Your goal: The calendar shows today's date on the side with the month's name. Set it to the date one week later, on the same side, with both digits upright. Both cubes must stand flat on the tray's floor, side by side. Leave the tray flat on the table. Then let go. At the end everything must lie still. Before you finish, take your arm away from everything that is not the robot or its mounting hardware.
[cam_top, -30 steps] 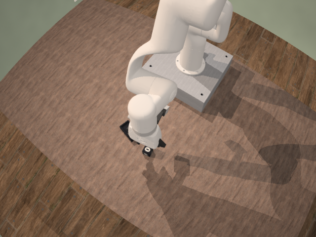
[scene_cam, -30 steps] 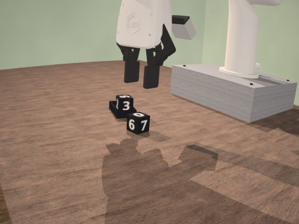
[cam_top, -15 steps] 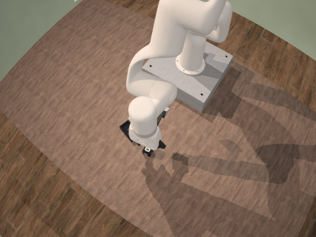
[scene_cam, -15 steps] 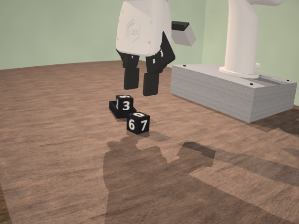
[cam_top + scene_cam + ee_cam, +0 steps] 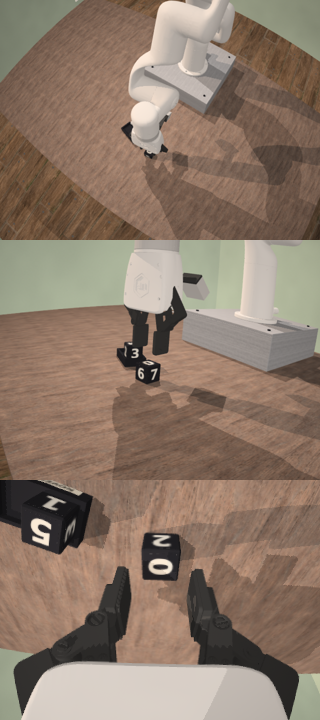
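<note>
A black cube (image 5: 149, 154) (image 5: 147, 372) (image 5: 161, 557) rests on the table outside the tray, with 0 on top. The exterior view shows its 6 and 7 sides; the wrist view shows its 2 side. A second black cube (image 5: 134, 353) (image 5: 45, 525) is at the near end of the black tray (image 5: 124, 128) (image 5: 127, 363) (image 5: 86, 511), with 5 on top and 1 and 3 on two sides. A pale strip with partly visible lettering shows on the tray in the wrist view. My gripper (image 5: 150, 349) (image 5: 159, 582) is open and empty, above the loose cube, fingertips pointing down.
The grey base block (image 5: 191, 87) (image 5: 227, 343) of the arm stands on the table (image 5: 64, 77) (image 5: 64, 407), to the right of the tray in the exterior view. In the top view, the arm covers part of the tray. Arm shadows lie across the table.
</note>
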Motion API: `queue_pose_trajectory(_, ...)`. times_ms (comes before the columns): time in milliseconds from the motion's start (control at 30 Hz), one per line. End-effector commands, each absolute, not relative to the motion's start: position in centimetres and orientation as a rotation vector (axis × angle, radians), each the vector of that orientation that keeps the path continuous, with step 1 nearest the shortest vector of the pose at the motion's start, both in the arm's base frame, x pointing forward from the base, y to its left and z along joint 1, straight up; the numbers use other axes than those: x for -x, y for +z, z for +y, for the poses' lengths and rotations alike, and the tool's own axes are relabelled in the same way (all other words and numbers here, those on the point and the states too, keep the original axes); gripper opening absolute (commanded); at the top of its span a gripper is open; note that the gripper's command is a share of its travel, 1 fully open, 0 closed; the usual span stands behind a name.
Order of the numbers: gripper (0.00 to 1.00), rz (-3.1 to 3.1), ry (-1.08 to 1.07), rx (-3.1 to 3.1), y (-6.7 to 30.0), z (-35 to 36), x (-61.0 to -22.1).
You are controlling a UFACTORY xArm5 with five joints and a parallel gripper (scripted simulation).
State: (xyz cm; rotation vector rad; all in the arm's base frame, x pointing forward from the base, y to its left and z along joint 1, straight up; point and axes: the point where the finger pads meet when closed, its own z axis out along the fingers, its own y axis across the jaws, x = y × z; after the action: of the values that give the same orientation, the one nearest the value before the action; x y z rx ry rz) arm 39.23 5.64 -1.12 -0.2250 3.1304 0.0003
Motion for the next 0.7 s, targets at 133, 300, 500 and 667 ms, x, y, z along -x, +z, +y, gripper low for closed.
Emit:
queue_pose_trajectory(133, 0.49, 3.127, 0.001, 0.225, -2.0, 5.7, -39.4)
queue_pose_trajectory(300, 0.49, 3.127, 0.001, 0.225, -2.4, 5.7, -39.4)
queue_pose_trajectory(500, 0.49, 3.127, 0.001, 0.225, -2.6, 5.7, -39.4)
queue_pose_trajectory(667, 0.49, 3.127, 0.001, 0.225, -2.6, 5.7, -39.4)
